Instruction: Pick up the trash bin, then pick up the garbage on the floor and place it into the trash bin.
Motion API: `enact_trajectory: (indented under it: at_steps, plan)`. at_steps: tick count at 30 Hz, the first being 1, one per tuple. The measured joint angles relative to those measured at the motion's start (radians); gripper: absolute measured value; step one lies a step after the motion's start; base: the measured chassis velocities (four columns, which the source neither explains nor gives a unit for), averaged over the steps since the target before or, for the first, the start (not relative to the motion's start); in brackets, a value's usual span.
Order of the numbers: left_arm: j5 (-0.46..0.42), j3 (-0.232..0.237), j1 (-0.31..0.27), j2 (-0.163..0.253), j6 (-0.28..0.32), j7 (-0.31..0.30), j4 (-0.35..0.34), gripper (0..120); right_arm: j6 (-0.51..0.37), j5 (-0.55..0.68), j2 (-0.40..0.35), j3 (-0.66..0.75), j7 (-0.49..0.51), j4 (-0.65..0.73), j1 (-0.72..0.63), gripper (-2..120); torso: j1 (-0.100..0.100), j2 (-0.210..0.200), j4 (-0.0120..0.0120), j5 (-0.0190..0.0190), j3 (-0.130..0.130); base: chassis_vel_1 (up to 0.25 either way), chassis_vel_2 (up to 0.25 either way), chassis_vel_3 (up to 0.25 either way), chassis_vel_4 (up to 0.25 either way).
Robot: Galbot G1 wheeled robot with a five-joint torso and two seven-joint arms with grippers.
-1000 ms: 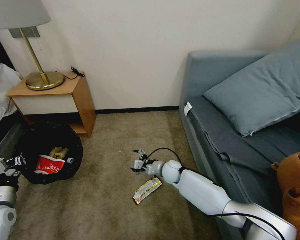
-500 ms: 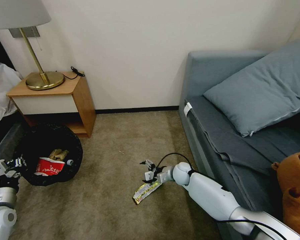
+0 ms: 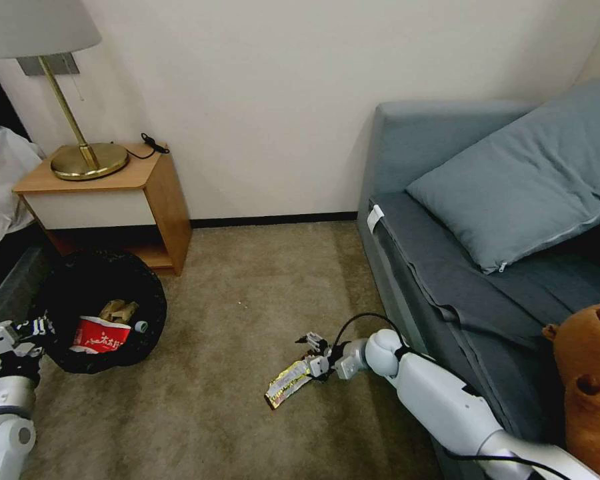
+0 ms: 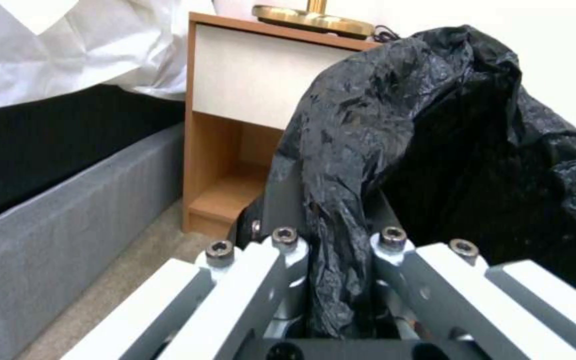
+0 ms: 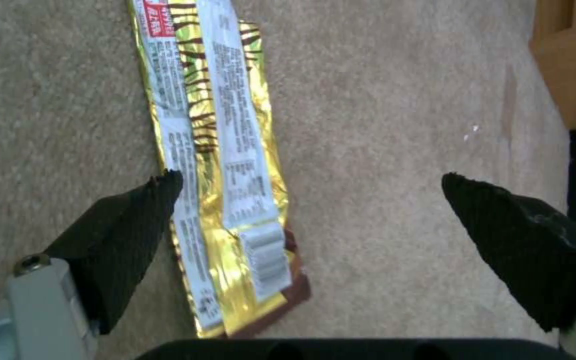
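A robot is working on a carpeted floor between a nightstand (image 3: 113,193) and a grey sofa (image 3: 487,220).

The left gripper (image 3: 20,333), at about 8 o'clock in the head view, is clenching the rim of the bin (image 3: 100,310); in the left wrist view its fingers (image 4: 288,250) are pinching a fold of the black liner (image 4: 395,125). Inside the bin are lying a red-and-white wrapper (image 3: 100,333), crumpled tan paper (image 3: 118,310) and what looks like a bottle cap (image 3: 140,326).

The right gripper (image 3: 317,357), near 6 o'clock, is hanging low over the carpet with its fingers spread wide and grasping nothing. A long gold wrapper (image 3: 288,383) is lying flat on the floor, running off toward 7 o'clock from the gripper. In the right wrist view one fingertip (image 5: 158,192) is overlapping the edge of the wrapper (image 5: 218,150), while the other is standing well off over bare carpet.

Judging by this, the bin is already picked up and most litter is in; the step in hand is grasping this last wrapper. The next move probably calls for centring the fingers across the wrapper's near end, pressing down to the carpet, and closing, since the thin foil is lying flat and could slip free.
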Motion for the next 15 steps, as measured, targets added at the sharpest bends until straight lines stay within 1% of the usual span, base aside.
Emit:
enact_trajectory:
  at_steps: [2, 4, 10, 15]
  plan:
    - [0.001, 0.000, 0.008, -0.003, -0.004, 0.000, -0.007, 5, 0.030, -0.052, 0.025, 0.033, 0.018, -0.034, -0.008, 100, 0.000, 0.000, 0.0000, 0.0000, 0.000, 0.000, 0.000, 0.000, 0.000]
    - [0.001, 0.000, 0.011, -0.005, -0.006, 0.001, -0.010, 5, 0.040, -0.070, 0.031, 0.043, 0.020, -0.043, -0.010, 100, 0.000, 0.000, -0.0001, 0.0001, 0.000, 0.000, 0.000, 0.000, 0.000]
    - [0.002, -0.004, 0.028, -0.006, -0.023, 0.006, -0.004, 5, 0.058, -0.094, 0.035, 0.060, 0.033, -0.066, -0.023, 100, 0.000, 0.000, -0.0001, 0.0000, 0.000, 0.000, 0.000, 0.000, 0.000]
    - [0.012, -0.003, 0.032, -0.016, -0.030, 0.009, -0.003, 5, 0.066, -0.109, 0.042, 0.065, 0.079, -0.093, -0.041, 100, 0.000, 0.000, -0.0001, -0.0001, 0.000, 0.000, 0.000, 0.000, 0.000]
